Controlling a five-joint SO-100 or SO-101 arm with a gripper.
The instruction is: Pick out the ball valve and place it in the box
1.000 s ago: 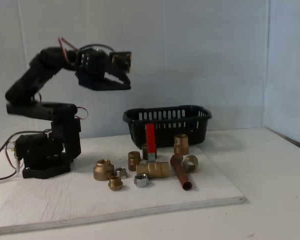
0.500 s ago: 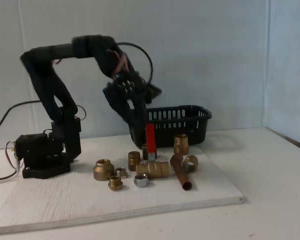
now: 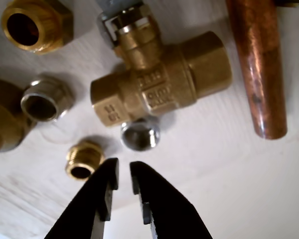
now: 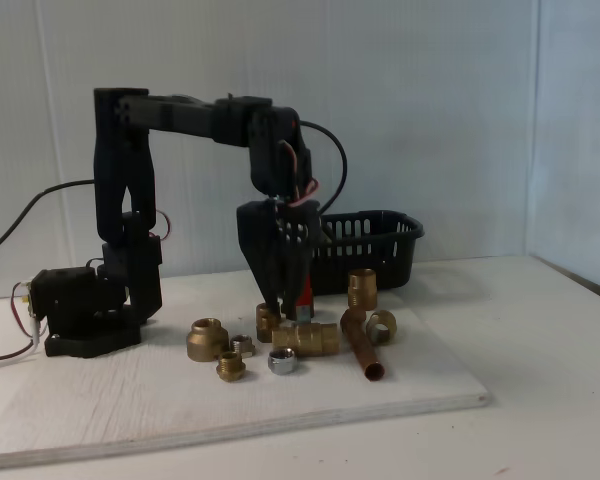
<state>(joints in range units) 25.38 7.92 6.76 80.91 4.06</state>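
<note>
Overhead, wrist view: ball valve [image 3: 159, 82] lay at 12 o'clock from gripper [image 3: 123, 175]; stamped marks on brass body blurred, unreadable. Jaws slightly parted, empty, clear of valve. Chrome nut [image 3: 140, 134] sat between. Copper tube [image 3: 257, 64] at 2 o'clock.

Fixed view: gripper [image 4: 277, 305] hung over valve [image 4: 306, 335] on white board [image 4: 110, 410]; box [image 4: 370, 245] at 1 o'clock behind.

Ball valve: the ball valve [image 3: 159, 84] is a brass body with hexagonal ends, lying on its side on the white board; in the fixed view [image 4: 307, 337] its red lever rises behind it.
Box: the box [image 4: 370, 245] is a black slotted oval basket, upright, farther back and right of the valve.
</note>
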